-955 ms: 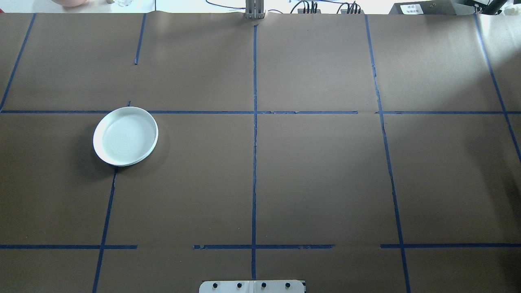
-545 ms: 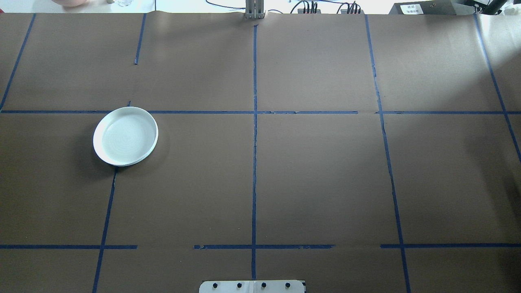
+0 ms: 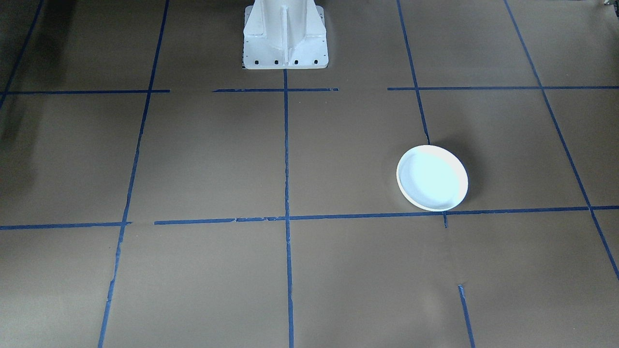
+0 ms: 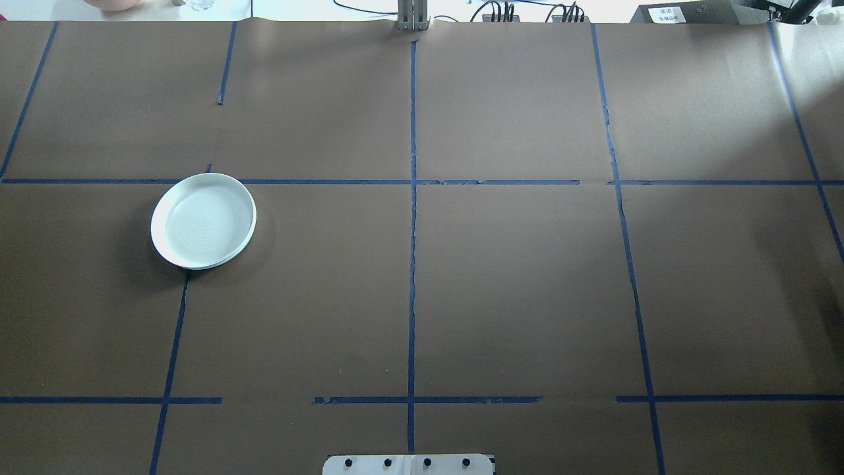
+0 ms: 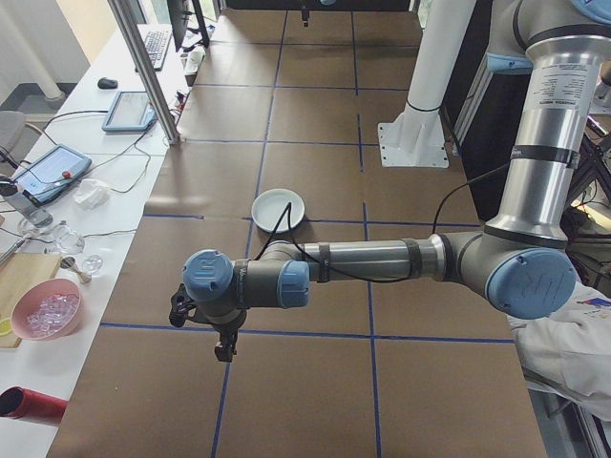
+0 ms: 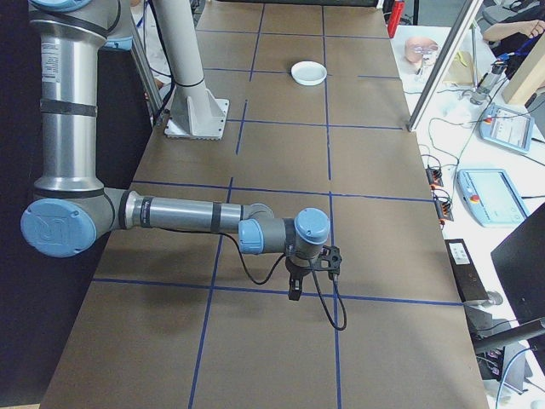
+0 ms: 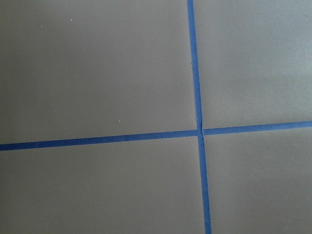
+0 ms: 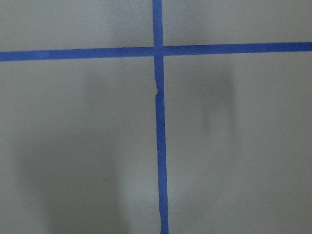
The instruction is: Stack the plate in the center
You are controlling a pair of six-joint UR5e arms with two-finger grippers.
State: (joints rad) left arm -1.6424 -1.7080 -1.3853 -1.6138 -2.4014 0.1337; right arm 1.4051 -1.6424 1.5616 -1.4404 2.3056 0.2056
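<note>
A white plate [image 4: 203,221] lies on the brown paper table, on my left side, against a blue tape crossing; it also shows as the plate [image 3: 432,178], the plate [image 5: 278,207] and the plate [image 6: 308,72]. My left gripper [image 5: 225,348] hangs above the table's left end, well away from the plate, and shows only in the exterior left view; I cannot tell its state. My right gripper [image 6: 295,290] hovers over the table's right end, seen only in the exterior right view; I cannot tell its state either. Both wrist views show only paper and tape.
Blue tape lines [image 4: 413,218] split the table into squares. The robot's white base [image 3: 285,36] stands at the near middle edge. A side bench holds a pink bowl [image 5: 46,310] and tablets [image 5: 129,110]. A white sleeve [image 5: 573,343] shows beside the left arm.
</note>
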